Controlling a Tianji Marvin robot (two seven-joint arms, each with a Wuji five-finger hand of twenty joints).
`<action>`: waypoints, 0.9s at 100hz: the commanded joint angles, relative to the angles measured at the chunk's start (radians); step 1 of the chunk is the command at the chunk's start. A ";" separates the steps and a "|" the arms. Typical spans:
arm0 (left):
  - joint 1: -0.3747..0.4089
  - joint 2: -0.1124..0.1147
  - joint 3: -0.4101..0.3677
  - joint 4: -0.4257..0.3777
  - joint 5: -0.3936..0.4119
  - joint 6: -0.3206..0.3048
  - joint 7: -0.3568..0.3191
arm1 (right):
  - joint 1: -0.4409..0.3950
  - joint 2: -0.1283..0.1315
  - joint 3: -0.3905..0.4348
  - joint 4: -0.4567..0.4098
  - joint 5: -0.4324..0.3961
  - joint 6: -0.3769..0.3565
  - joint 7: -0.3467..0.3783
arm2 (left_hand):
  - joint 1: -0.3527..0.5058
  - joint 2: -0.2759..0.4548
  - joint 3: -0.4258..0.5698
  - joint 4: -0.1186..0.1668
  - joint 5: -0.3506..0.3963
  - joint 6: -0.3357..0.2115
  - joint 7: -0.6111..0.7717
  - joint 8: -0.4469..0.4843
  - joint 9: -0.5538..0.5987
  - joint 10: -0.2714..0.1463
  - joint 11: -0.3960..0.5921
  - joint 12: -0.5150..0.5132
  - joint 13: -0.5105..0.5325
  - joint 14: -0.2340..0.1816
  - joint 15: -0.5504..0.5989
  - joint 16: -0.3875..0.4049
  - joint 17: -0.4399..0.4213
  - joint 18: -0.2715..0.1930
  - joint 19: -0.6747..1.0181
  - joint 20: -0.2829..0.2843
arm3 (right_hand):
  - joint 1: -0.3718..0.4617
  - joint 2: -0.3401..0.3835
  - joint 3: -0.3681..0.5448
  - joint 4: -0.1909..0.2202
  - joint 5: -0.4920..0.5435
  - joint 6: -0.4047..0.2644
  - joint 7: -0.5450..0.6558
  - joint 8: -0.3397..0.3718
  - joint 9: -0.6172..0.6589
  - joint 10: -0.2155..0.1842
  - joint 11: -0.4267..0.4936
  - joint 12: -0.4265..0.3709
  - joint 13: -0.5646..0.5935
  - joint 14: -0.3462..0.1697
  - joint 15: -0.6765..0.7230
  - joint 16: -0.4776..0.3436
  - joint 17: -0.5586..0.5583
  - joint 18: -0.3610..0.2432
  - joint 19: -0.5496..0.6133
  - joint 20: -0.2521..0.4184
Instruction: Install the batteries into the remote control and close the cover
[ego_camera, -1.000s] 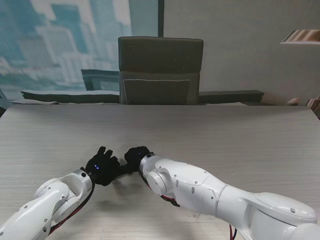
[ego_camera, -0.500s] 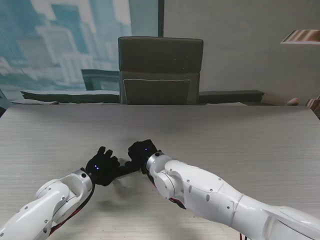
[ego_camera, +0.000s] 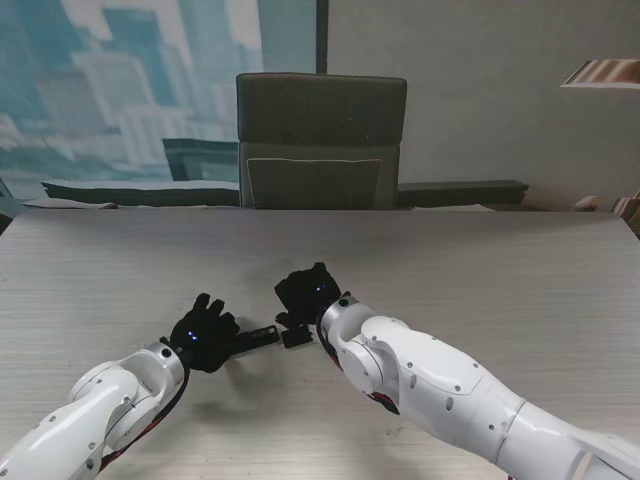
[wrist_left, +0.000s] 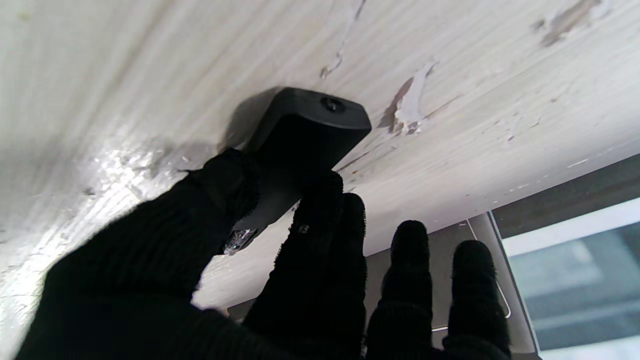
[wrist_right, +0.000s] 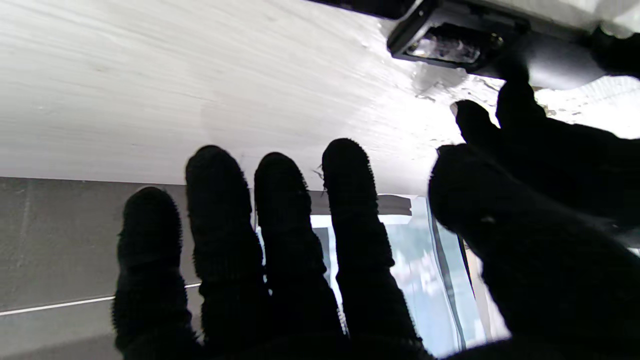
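Observation:
My left hand (ego_camera: 205, 336) is part open, holding the black remote control (ego_camera: 262, 337), which lies flat on the table. Thumb and forefinger pinch its body (wrist_left: 315, 130) in the left wrist view. The remote's open end (wrist_right: 450, 45) shows a shiny metal glint inside the battery bay in the right wrist view. A small dark flat piece (ego_camera: 296, 338), possibly the cover, lies just right of the remote's tip. My right hand (ego_camera: 308, 291) hovers slightly beyond that piece, open, with its fingers (wrist_right: 280, 225) spread and nothing in them.
The pale wood-grain table (ego_camera: 480, 270) stretches wide on all sides. A dark office chair (ego_camera: 320, 140) stands behind its far edge. My right forearm (ego_camera: 420, 375) crosses the near middle of the table.
My right hand has lifted off the remote and drifted right and farther from me, spreading its fingers. That uncovered the remote's tip and the small dark piece. The left hand stayed put.

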 joint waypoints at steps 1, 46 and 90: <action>0.023 0.002 0.010 0.043 0.005 0.004 -0.033 | -0.003 0.002 -0.008 0.013 0.006 0.005 0.014 | 0.161 -0.041 0.009 0.042 0.072 -0.348 0.149 0.068 -0.007 -0.028 0.017 0.017 -0.001 -0.019 0.012 -0.011 -0.008 -0.005 0.023 0.002 | 0.009 -0.017 0.023 -0.035 0.052 -0.029 0.061 -0.019 0.057 0.000 0.037 -0.003 0.035 0.000 0.042 0.026 0.016 -0.004 0.038 0.008; 0.022 0.002 0.012 0.042 0.006 0.002 -0.035 | 0.075 -0.066 -0.116 0.132 0.092 0.057 0.028 | 0.163 -0.038 0.002 0.042 0.071 -0.345 0.147 0.070 -0.008 -0.029 0.018 0.017 -0.003 -0.018 0.012 -0.010 -0.009 -0.004 0.024 0.003 | -0.123 0.126 -0.077 0.076 0.234 -0.041 -0.013 0.232 0.163 0.005 0.065 0.034 0.058 0.027 0.128 0.041 0.037 -0.009 0.111 0.061; 0.024 0.002 0.011 0.043 0.005 0.005 -0.029 | 0.121 -0.133 -0.182 0.233 0.147 0.054 0.022 | 0.163 -0.037 0.001 0.043 0.070 -0.345 0.147 0.070 -0.009 -0.028 0.018 0.017 -0.003 -0.019 0.012 -0.011 -0.009 -0.004 0.024 0.003 | -0.071 0.132 -0.044 0.080 0.256 -0.067 0.037 0.274 0.190 -0.011 0.088 0.040 0.087 0.014 0.150 0.044 0.061 -0.014 0.127 0.073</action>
